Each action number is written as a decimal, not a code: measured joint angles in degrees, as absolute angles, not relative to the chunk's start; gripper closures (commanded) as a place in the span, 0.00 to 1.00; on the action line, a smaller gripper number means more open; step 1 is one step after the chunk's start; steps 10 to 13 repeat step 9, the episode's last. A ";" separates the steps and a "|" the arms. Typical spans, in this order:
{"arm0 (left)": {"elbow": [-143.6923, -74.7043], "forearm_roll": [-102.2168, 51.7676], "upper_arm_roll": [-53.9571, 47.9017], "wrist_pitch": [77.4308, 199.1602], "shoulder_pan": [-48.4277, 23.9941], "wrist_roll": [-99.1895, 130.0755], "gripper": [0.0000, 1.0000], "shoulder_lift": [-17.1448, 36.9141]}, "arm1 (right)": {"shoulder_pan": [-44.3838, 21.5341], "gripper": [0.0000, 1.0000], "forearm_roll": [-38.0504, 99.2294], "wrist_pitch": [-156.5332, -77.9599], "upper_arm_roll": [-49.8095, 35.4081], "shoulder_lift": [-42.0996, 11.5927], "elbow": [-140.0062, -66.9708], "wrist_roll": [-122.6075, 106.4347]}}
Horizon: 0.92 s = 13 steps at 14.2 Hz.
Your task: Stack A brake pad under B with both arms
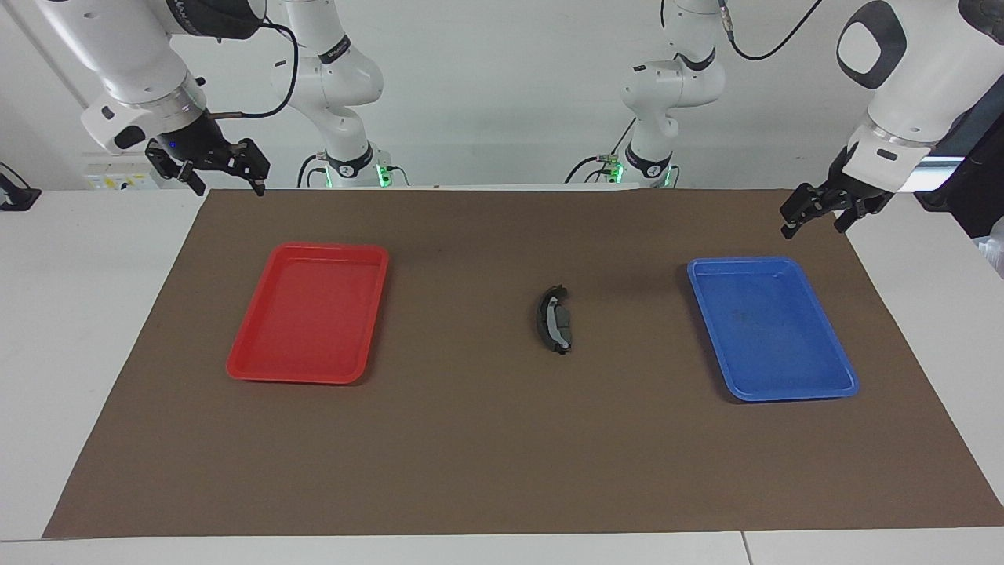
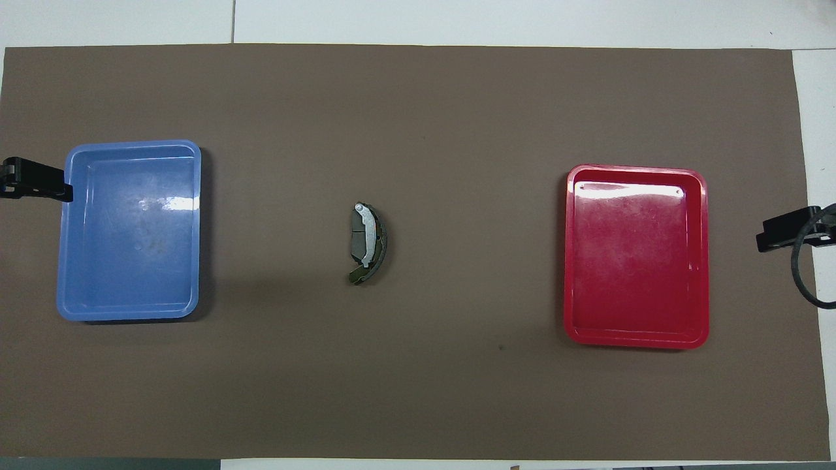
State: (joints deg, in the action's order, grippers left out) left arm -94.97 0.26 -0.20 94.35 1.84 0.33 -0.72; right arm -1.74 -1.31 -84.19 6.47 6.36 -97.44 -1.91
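Observation:
The two brake pads lie together in the middle of the brown mat. The short, stubby dark grey A brake pad (image 1: 565, 329) (image 2: 358, 237) touches the longer curved black pad B (image 1: 543, 318) (image 2: 381, 247). B's light grey strip lies over A's edge, so B rests partly on A. My right gripper (image 1: 225, 182) (image 2: 780, 233) is open and empty, up in the air off the mat's edge at the right arm's end. My left gripper (image 1: 813, 223) (image 2: 39, 184) is open and empty, up over the mat's edge beside the blue tray.
A red tray (image 1: 259, 369) (image 2: 700, 261) lies on the mat toward the right arm's end, with nothing in it. A blue tray (image 1: 843, 369) (image 2: 63, 261) lies toward the left arm's end, with nothing in it. White table borders the mat.

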 measured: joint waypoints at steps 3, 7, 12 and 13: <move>-94.97 0.26 -0.20 94.35 1.84 0.33 0.00 -0.72 | -1.72 0.00 -1.16 -84.39 6.80 6.43 -97.37 -1.91; -94.97 0.26 -0.20 94.35 1.84 0.33 0.00 -0.72 | -1.78 0.00 -0.56 -84.39 6.75 6.63 -97.31 -2.77; -94.97 0.26 -0.20 94.35 1.84 0.33 0.00 -0.72 | -1.77 0.00 -0.55 -84.39 6.77 6.72 -97.30 -4.78; -94.97 0.26 -0.20 94.35 1.84 0.33 0.00 -0.72 | -1.77 0.00 -0.55 -84.39 6.77 6.72 -97.30 -4.78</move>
